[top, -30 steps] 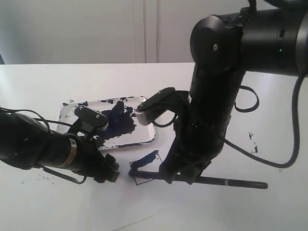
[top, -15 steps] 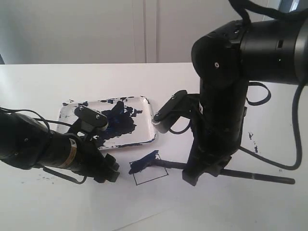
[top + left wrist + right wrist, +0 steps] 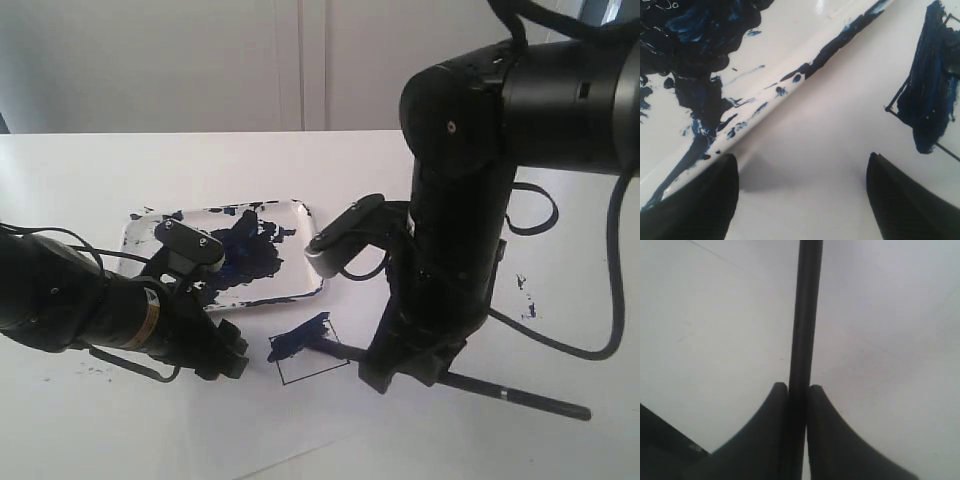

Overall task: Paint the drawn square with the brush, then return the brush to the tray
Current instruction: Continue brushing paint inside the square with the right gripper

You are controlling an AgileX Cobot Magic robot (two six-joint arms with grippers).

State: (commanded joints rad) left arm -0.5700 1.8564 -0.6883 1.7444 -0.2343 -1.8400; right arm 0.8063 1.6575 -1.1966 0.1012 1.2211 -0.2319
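Since half a second ago the right gripper (image 3: 405,368) has slid back toward the drawn square (image 3: 312,355), and the brush (image 3: 510,394) now slants with its tail lower. Its jaws clamp the shaft, bristles on the blue-smeared square. Left gripper (image 3: 802,160) gapes empty beside the paint-splattered tray (image 3: 318,265)

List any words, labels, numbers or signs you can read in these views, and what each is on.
None can be read in any view.
Yellowish label on the left arm: too blurred to read.
Pale mark on the brush handle: too small to read.
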